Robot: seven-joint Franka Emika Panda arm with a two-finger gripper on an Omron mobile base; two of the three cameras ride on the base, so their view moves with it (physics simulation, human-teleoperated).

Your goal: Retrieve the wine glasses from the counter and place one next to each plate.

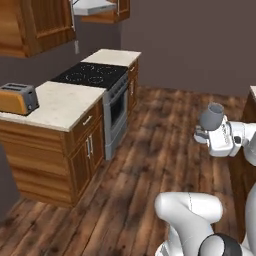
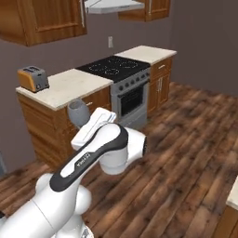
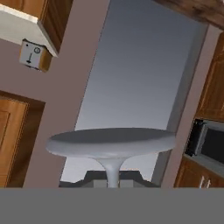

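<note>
Your wine glass [image 1: 214,116] stands upright out of the gripper [image 1: 204,134] | your jaws pinch tight on its thin stem, above the wood floor [image 1: 145,165].

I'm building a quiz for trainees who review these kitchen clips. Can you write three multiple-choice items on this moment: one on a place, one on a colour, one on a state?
1. Where does the toaster stand?
A. On the beige counter beside the stove
B. On the wood floor
C. On the stove's black top

2. What colour is the wine glass at the gripper?
A. Bright red
B. Translucent blue-grey
C. Orange-yellow

3. What state is the gripper in?
A. Open above the toaster
B. Open and empty over the floor
C. Shut on the wine glass, carried in the air

Answers:
1 A: the toaster sits on the counter's near end, left of the stove in both base views.
2 B: the bowl reads grey-blue in both base views.
3 C: the hand view shows the stem between the tips, and the glass hangs clear of any surface.
</note>
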